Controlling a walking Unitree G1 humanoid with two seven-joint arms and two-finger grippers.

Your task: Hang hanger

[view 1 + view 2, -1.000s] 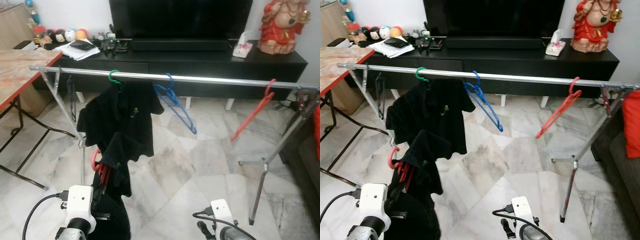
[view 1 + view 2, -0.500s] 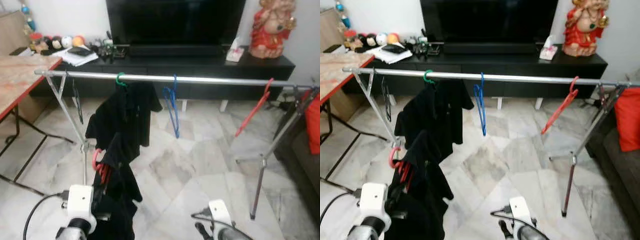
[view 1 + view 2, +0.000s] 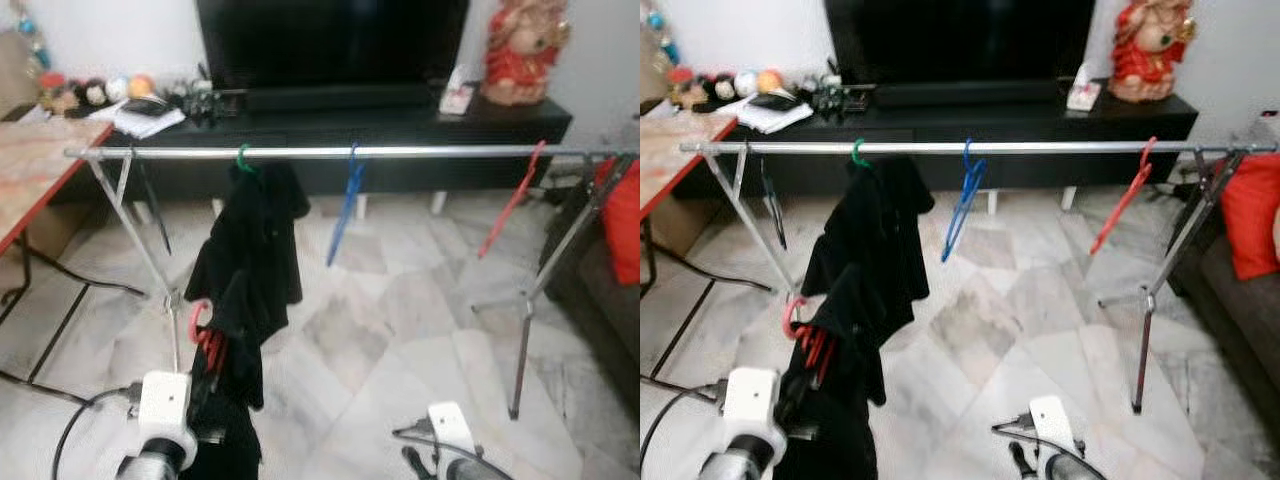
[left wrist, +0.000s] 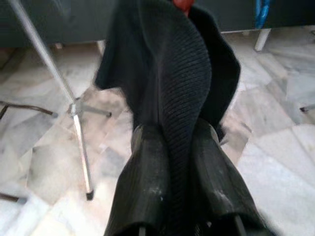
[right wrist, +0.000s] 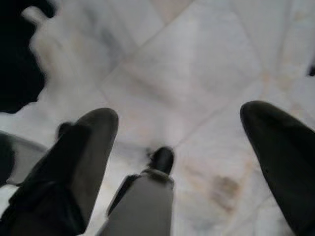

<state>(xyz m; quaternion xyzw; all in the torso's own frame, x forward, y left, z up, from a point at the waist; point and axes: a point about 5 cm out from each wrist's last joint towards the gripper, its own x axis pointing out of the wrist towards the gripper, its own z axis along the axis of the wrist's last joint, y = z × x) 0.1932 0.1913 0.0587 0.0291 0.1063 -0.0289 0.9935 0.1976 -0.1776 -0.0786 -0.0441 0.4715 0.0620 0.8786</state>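
My left gripper (image 4: 179,162) clamps black shirt (image 3: 235,335) on pink hanger (image 3: 199,318); right gripper (image 5: 179,142) spread wide, idle. Rail (image 3: 420,152) now looks farther off (camera shifted); hanging not begun.

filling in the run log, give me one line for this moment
left gripper: shut on black garment with red hanger | right gripper: open, low over floor | rail: green, blue, red hangers hung
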